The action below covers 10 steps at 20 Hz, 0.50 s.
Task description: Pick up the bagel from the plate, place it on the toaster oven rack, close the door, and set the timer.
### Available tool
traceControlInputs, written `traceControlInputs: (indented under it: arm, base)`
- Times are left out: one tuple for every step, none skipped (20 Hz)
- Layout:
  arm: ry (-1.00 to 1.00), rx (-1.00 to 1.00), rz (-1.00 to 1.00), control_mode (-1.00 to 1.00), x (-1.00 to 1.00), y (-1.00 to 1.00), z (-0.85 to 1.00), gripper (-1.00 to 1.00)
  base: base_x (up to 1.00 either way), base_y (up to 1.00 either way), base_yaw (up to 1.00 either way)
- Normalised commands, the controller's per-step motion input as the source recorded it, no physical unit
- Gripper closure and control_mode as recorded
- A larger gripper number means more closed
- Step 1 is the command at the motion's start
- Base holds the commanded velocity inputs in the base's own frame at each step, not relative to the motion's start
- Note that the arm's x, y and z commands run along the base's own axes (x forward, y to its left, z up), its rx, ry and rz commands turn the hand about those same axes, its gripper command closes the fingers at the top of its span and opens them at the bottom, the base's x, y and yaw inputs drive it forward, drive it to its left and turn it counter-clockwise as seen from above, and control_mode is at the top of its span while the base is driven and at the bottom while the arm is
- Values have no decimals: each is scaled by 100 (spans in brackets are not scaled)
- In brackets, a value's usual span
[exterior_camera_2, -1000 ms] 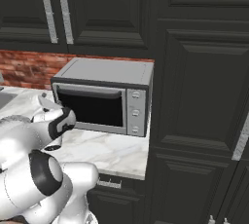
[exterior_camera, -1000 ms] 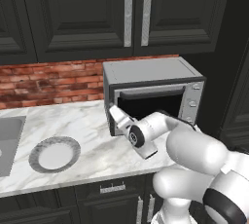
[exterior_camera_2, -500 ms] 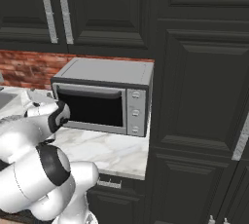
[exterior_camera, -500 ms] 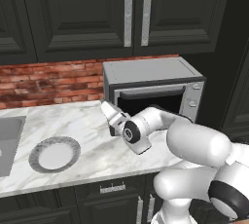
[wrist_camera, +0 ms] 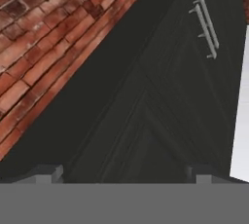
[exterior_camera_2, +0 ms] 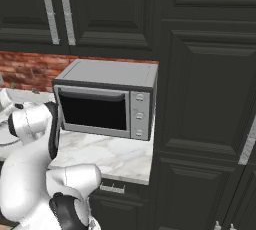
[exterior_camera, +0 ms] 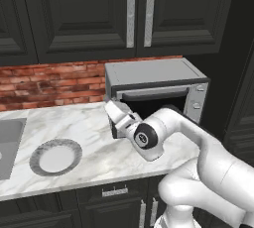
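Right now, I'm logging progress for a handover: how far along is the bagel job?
Done, it seems: the plate is bare and the door of the toaster oven stands shut; the bagel cannot be seen through the dark glass. In hand: nothing; the hand is open and empty, by the oven's front left corner. Left: setting the timer on the knobs.

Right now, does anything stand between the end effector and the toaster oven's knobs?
Nothing visible does: the open end effector is at the toaster oven's left front edge, and its knobs show uncovered at the right.
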Motion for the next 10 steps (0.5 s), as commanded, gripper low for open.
traceControlInputs:
  arm:
    - [0, 0, -5, -100, -62, 3, 100, -100]
    - [0, 0, -7, -100, -47, 4, 100, -100]
    - [0, 0, -8, -100, -42, 6, 100, -100]
    - [0, 0, -9, -100, -36, 9, 100, -100]
    - [0, 0, -9, -100, -33, 14, 100, -100]
    - [1, 2, -9, -100, -27, 22, 100, -100]
    - [5, 5, -9, -100, -25, 23, 100, -100]
    - [10, 7, -9, -100, -32, 21, 100, -100]
    - [14, 8, -13, -100, -36, 22, 100, -100]
    - [19, 13, -19, -100, -46, 11, 88, -100]
  base:
    - [0, 0, 0]
    - [0, 0, 0]
    - [0, 0, 0]
    - [0, 0, 0]
    - [0, 0, 0]
    - [0, 0, 0]
    - [0, 0, 0]
    - [0, 0, 0]
    - [0, 0, 0]
    - [0, 0, 0]
